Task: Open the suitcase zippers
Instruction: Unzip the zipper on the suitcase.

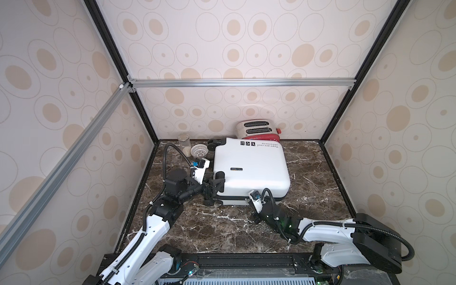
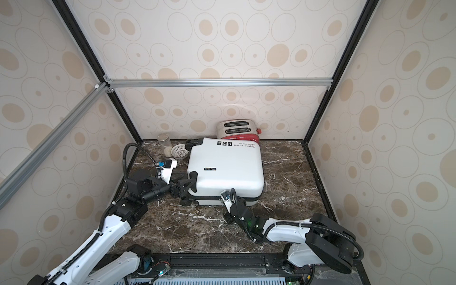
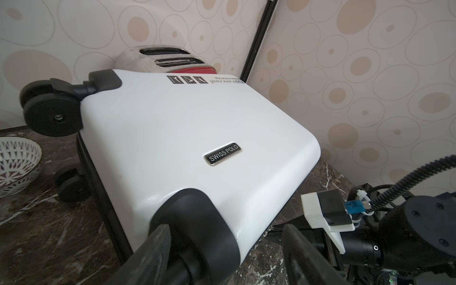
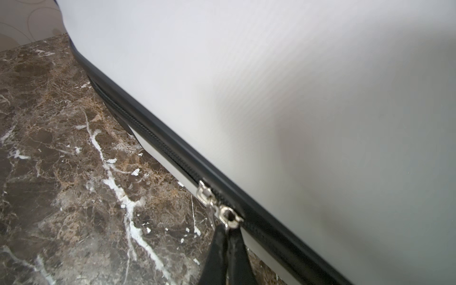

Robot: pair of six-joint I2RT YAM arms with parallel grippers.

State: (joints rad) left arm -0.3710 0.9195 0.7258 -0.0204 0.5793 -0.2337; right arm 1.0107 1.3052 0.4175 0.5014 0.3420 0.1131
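Note:
The white suitcase [image 1: 249,167] [image 2: 224,167] lies flat on the marble top, badge side up. Its black zipper band [image 4: 153,138] runs along the near side seam and is closed there. Two silvery sliders [image 4: 204,192] [image 4: 229,218] sit side by side on it. My right gripper [image 4: 227,233] [image 1: 248,200] is shut, pinching the pull tab that hangs from the nearer slider. My left gripper [image 3: 224,232] [image 1: 216,183] stands open, straddling the black wheel mount [image 3: 197,222] at the suitcase's near-left corner. Neither finger lies against the mount.
A red and chrome toaster [image 1: 256,130] stands against the back wall, right behind the suitcase. A glass jar [image 1: 183,143] and a white latticed bowl [image 1: 199,151] sit at the back left by a suitcase wheel [image 3: 53,116]. Bare marble lies to the right and in front.

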